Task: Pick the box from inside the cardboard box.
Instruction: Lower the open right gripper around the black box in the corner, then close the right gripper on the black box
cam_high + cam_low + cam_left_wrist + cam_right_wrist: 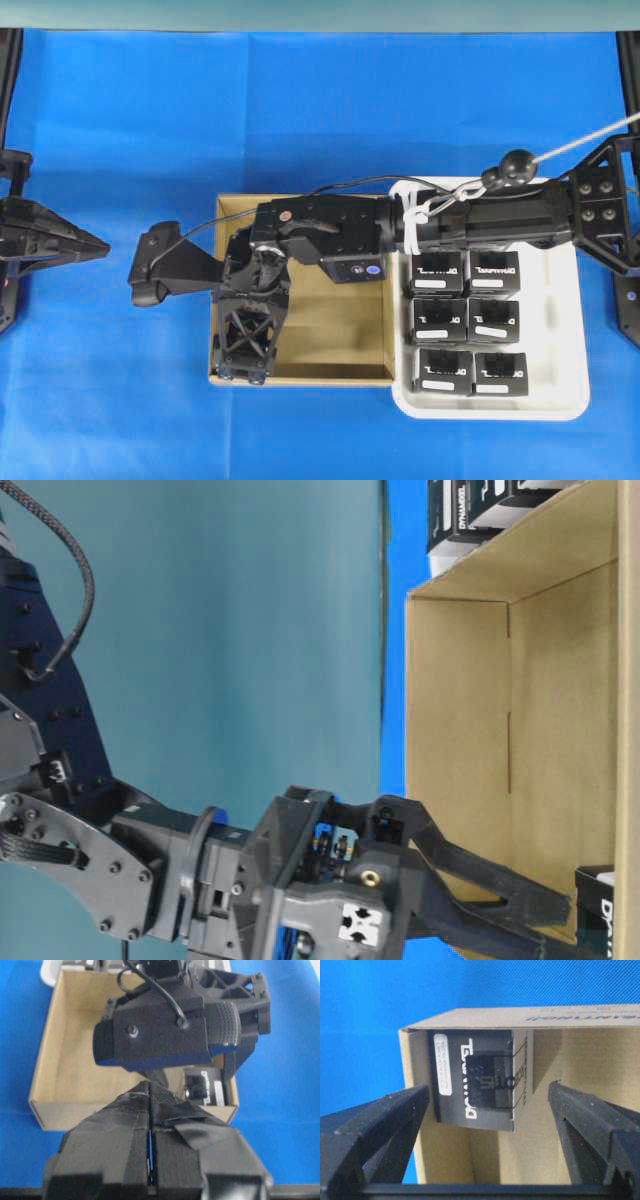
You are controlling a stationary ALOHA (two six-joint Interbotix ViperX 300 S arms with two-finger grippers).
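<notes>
The black box (475, 1080) with a white label strip lies in a corner of the cardboard box (580, 1125). My right gripper (489, 1091) is open, with one finger on each side a little short of the box and not touching it. In the overhead view the right gripper (245, 372) points down into the front left corner of the cardboard box (330, 340) and hides the black box. The box also shows in the left wrist view (205, 1087) and in the table-level view (610, 910). My left gripper (103, 245) is shut and empty, left of the carton.
A white tray (570, 330) touching the carton's right side holds several identical black boxes (468, 322). The right arm (480, 215) spans the tray and the carton's back part. Blue cloth (300, 110) covers the table.
</notes>
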